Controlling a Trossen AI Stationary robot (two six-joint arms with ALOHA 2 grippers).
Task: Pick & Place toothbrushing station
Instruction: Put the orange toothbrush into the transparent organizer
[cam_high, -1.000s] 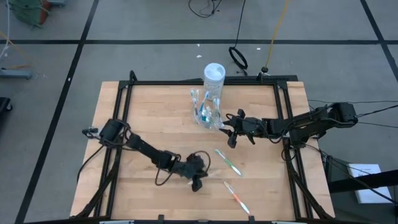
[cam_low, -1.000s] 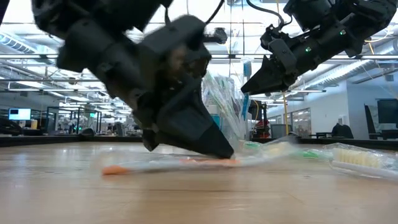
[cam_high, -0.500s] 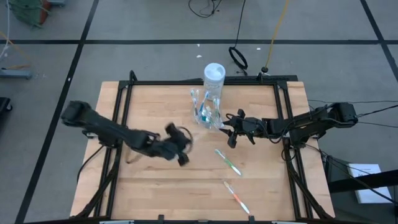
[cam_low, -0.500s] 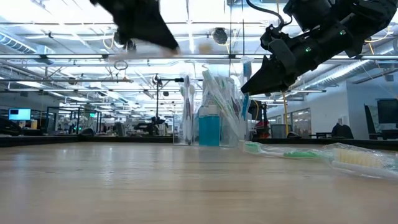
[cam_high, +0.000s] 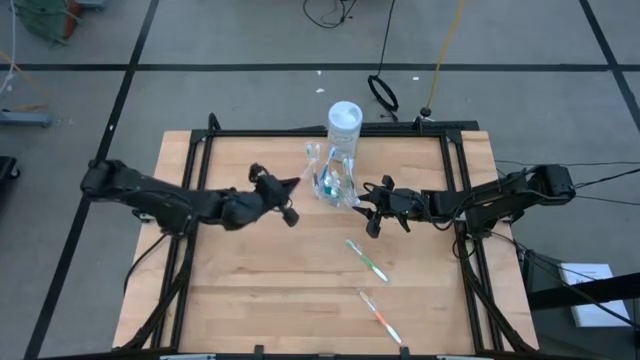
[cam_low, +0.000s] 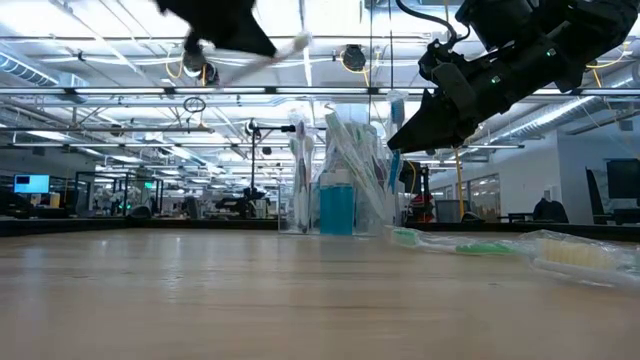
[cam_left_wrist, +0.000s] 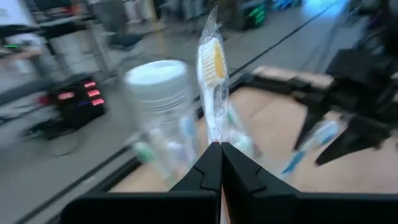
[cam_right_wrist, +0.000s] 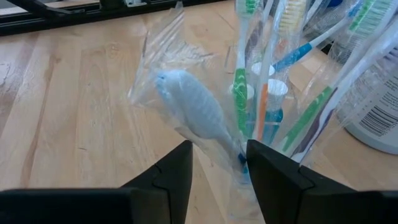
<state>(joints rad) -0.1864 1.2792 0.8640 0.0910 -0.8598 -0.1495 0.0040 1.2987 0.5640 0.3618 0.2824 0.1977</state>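
High view: toothbrushing station (cam_high: 335, 184) is seen standing on the surface (cam_high: 250, 300) just beside the white-capped container (cam_high: 345, 122). Left gripper (cam_high: 288, 196) is raised near the station, jaws clamped on a wrapped toothbrush (cam_left_wrist: 212, 87). Right gripper (cam_high: 364, 205) is found on the station's opposite side, jaws apart around a wrapped blue toothbrush (cam_right_wrist: 189, 106) leaning out of it.

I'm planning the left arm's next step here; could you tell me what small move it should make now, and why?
Probably carry the wrapped toothbrush a little farther toward the clear holder and tip it upright above the opening. The left gripper is shut on it, raised off the table, beside the holder rather than over it. The right gripper sits on the holder's other side, around a blue wrapped toothbrush.
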